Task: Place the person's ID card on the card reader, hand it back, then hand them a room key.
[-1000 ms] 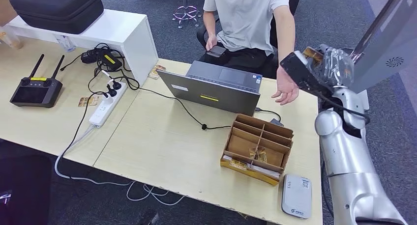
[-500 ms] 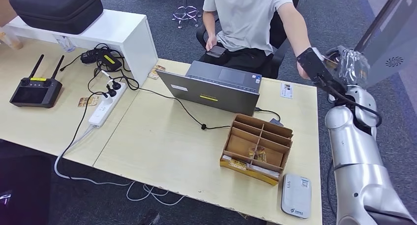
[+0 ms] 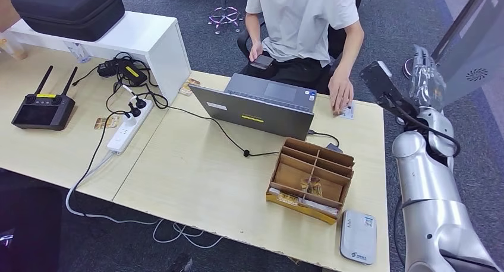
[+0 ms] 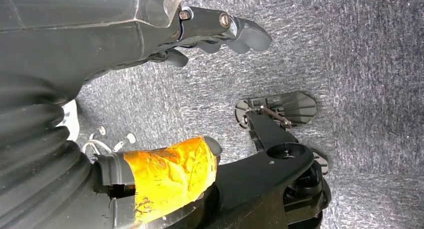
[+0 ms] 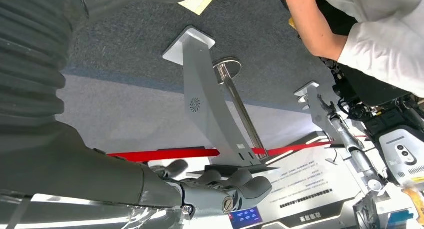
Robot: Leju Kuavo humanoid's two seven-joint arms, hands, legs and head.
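One thin, stiff, slippery card (image 3: 347, 110) flat on the table (image 3: 196, 171) (under the person's hand (image 3: 340, 94)); best pinched by an edge, both robot hands' fingers (image 5: 235, 186) open and extended, empty.

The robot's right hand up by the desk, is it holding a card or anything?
No. The right hand is raised beside the desk with nothing in it. The card lies on the table under the person's hand.
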